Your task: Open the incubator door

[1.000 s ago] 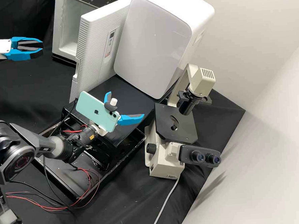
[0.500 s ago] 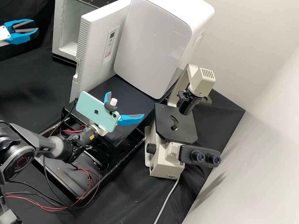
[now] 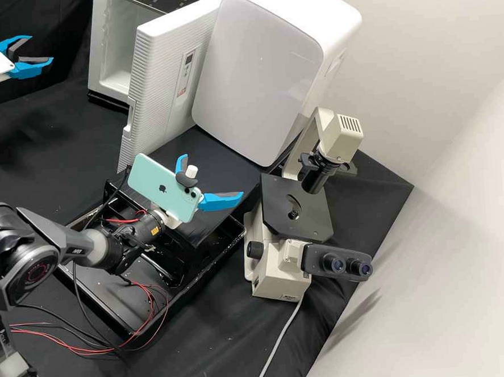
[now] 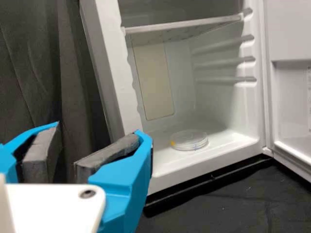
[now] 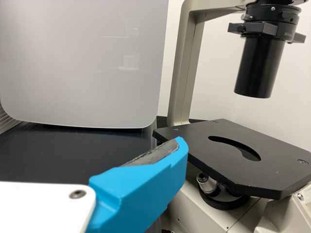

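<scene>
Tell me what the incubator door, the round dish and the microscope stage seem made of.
Incubator door: probably moulded plastic, satin white, judging by its fine ribbing.
Round dish: clear, glossy plastic or glass; it looks see-through with bright rims.
Microscope stage: likely coated metal, matt black, with a crisp, plate-like edge.

incubator (image 3: 99, 61) at far left, dish (image 4: 189, 141) in it, door (image 3: 157, 75) between incubator and cabinet (image 3: 256, 69), microscope (image 3: 277, 272) nearer at right
</scene>
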